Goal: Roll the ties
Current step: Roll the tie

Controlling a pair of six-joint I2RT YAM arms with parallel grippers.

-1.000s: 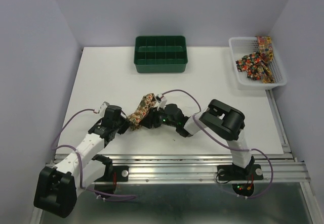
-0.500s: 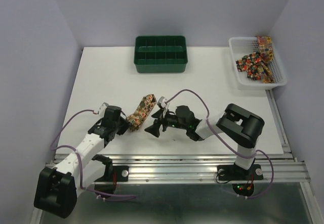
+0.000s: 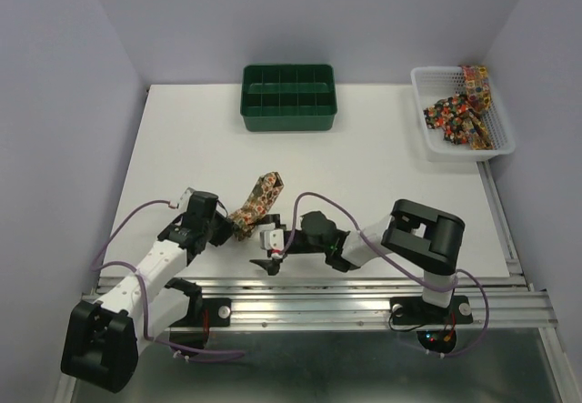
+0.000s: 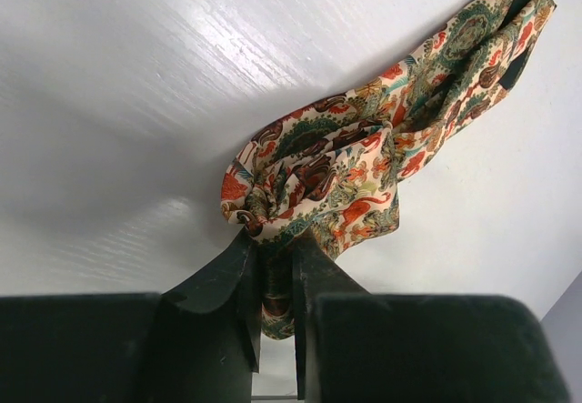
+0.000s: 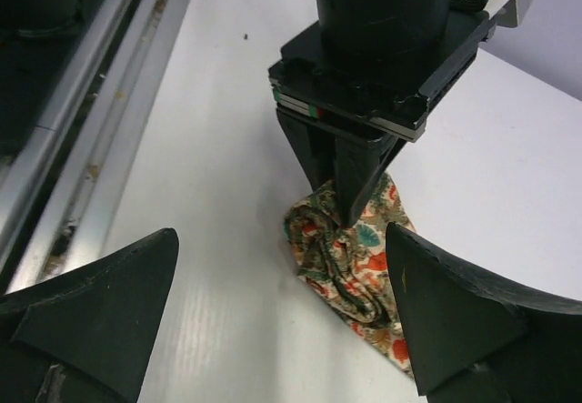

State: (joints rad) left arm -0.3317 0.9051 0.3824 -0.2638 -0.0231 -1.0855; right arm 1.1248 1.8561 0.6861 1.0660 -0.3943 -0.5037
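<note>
Now, your left gripper (image 4: 273,256) is pinching the tie (image 4: 364,162): its two fingers are pressed together on one bunched end of the cloth, right at the tips. From those tips the tie runs ahead of the gripper and off to the right in its wrist view. It is a crumpled, loosely folded band lying on the table (image 4: 136,103), with its other end farthest from the fingers.

Your right gripper (image 3: 270,250) is spread wide and holds nothing. It points toward the left gripper. In its wrist view the tie lies ahead of it, framed between its two fingers (image 5: 91,303) and nearer the right-hand one. The left gripper comes down onto the end of the tie farther from you there. In the top view the right gripper sits just beside the left gripper's tips, on the near side of the tie and apart from the cloth.

More ties (image 3: 459,112) lie heaped in the basket (image 3: 416,80), well away from both grippers at the far right. The tray (image 3: 289,116) stands far ahead of both, well apart from the held tie.
</note>
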